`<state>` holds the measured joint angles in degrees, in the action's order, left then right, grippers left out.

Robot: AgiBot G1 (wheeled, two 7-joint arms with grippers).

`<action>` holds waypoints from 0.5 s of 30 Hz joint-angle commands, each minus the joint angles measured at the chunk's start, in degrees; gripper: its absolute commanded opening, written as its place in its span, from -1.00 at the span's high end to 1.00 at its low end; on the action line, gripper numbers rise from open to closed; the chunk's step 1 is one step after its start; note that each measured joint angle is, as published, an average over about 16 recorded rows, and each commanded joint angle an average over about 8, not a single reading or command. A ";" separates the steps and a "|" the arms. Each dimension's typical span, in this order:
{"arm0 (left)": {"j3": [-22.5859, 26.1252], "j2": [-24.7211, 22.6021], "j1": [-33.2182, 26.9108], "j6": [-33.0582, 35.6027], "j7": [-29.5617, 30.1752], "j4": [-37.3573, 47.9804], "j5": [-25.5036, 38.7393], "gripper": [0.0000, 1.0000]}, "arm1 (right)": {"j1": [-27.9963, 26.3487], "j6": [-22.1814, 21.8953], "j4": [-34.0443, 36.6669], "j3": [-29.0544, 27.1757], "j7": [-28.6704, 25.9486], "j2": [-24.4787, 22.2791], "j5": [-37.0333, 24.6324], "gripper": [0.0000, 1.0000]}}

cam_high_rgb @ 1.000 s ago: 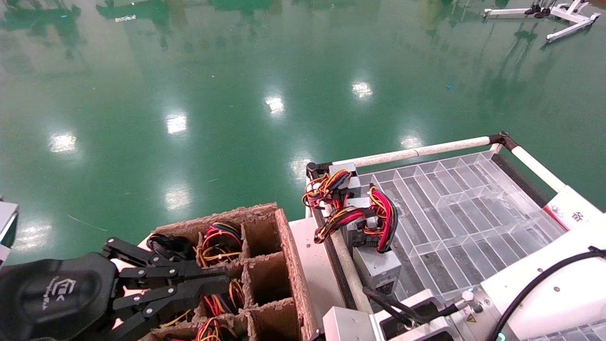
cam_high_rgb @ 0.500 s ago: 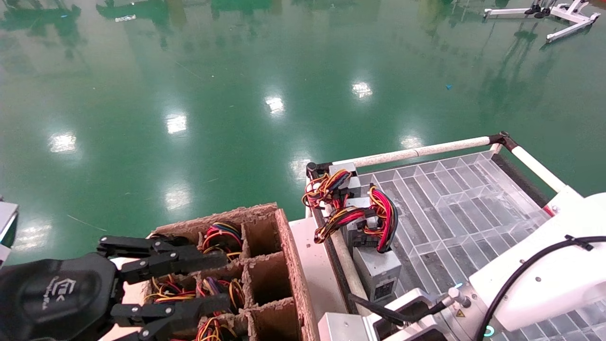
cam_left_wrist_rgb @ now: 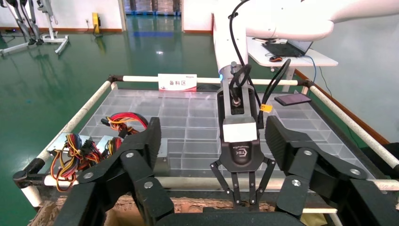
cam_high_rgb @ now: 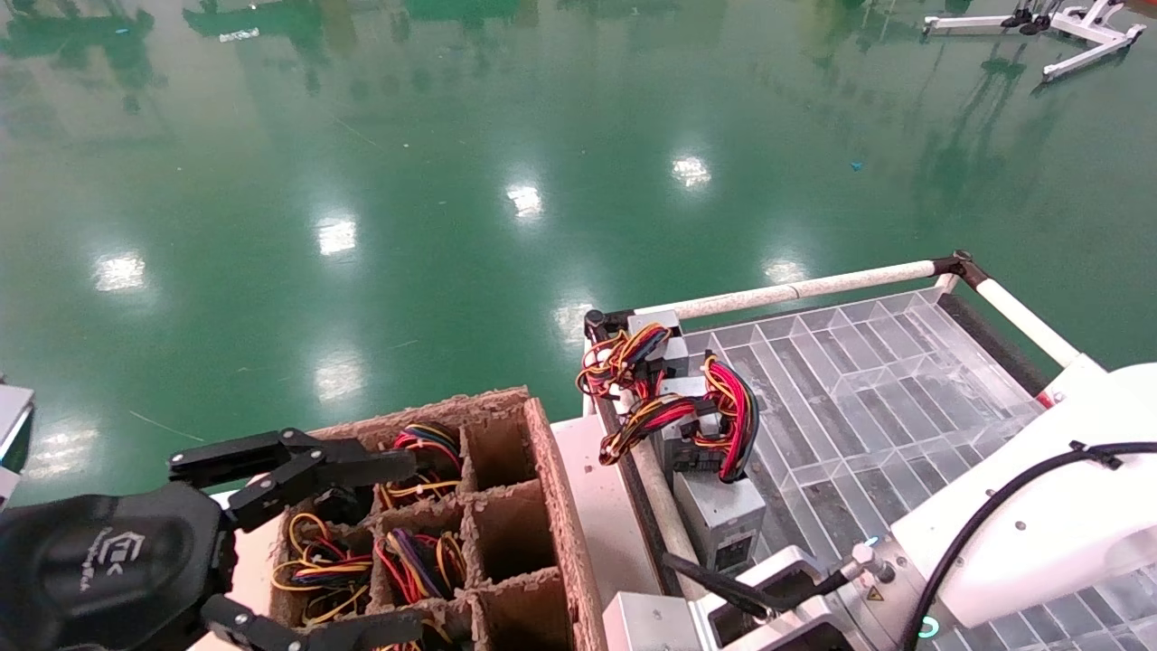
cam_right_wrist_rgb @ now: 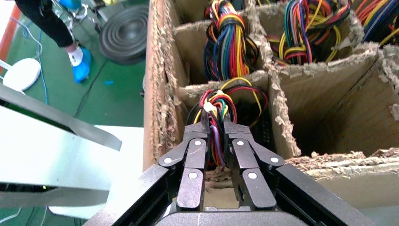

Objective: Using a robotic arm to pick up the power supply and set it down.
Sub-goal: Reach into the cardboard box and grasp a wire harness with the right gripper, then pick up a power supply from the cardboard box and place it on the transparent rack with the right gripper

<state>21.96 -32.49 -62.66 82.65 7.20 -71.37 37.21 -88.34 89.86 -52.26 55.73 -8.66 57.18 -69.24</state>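
In the cardboard box's (cam_right_wrist_rgb: pixel 162 84) edge cell, where the power supply (cam_right_wrist_rgb: pixel 217 101) shows only its wires, the right gripper's (cam_right_wrist_rgb: pixel 215 123) jaws pinch narrow on them, so the lift should be slow and vertical, clear of the torn dividers (cam_right_wrist_rgb: pixel 277 108), while the left gripper (cam_high_rgb: pixel 411 542) hovers wide-jawed nearby.

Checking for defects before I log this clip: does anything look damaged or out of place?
The cardboard box has frayed, ragged walls and dividers. On the clear tray, wire bundles spill over the rail. The right tool points into a wire-filled cell, the left tool hovers open over the box.
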 commanded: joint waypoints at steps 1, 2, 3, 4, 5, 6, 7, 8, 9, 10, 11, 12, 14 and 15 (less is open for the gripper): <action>0.00 0.00 0.00 0.00 0.00 0.00 0.00 -1.00 | 0.02 0.03 0.25 0.21 0.23 -0.10 0.74 1.00; 0.00 0.00 0.00 0.00 0.00 0.00 0.00 -1.00 | 0.02 0.04 0.19 0.29 0.28 -0.26 1.14 1.00; 0.00 0.00 0.00 0.00 0.00 0.00 0.00 -1.00 | -0.01 0.05 0.09 0.38 0.29 -0.45 1.51 1.00; 0.00 0.00 0.00 0.00 0.00 0.00 0.00 -1.00 | -0.06 0.06 -0.05 0.45 0.27 -0.67 1.90 1.00; 0.00 0.00 0.00 0.00 0.00 0.00 0.00 -1.00 | -0.11 0.06 -0.25 0.50 0.24 -0.94 2.34 1.00; 0.00 0.00 0.00 0.00 0.00 0.00 0.00 -1.00 | -0.16 0.06 -0.49 0.51 0.20 -1.23 2.84 1.00; 0.00 0.00 0.00 0.00 0.00 0.00 0.00 -1.00 | -0.20 0.05 -0.78 0.49 0.15 -1.57 3.40 1.00; 0.00 0.00 0.00 0.00 0.00 0.00 0.00 -1.00 | -0.23 0.04 -1.12 0.46 0.10 -1.94 3.96 1.00; 0.00 0.00 0.00 0.00 0.00 0.00 0.00 -1.00 | -0.28 0.02 -1.48 0.41 0.05 -2.34 4.52 1.00; 0.00 0.00 0.00 0.00 0.00 0.00 0.00 -1.00 | -0.31 -0.01 -1.89 0.32 -0.01 -2.79 5.14 1.00; 0.00 0.00 0.00 0.00 0.00 0.00 0.00 -1.00 | -0.34 -0.06 -2.33 0.21 -0.06 -3.27 5.78 1.00; 0.00 0.00 0.00 0.00 0.00 0.00 0.00 -1.00 | -0.36 -0.12 -2.78 0.05 -0.09 -3.79 6.45 1.00; 0.00 0.00 0.00 0.00 0.00 0.00 0.00 -1.00 | -0.37 -0.30 -3.75 -0.40 -0.09 -4.91 7.87 1.00; 0.00 0.00 0.00 0.00 0.00 0.00 0.00 -1.00 | -0.35 -0.42 -4.21 -0.67 -0.07 -5.48 8.58 1.00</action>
<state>21.97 -32.49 -62.66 82.65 7.20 -71.37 37.21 -88.56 89.29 -56.46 54.76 -8.54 51.58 -60.55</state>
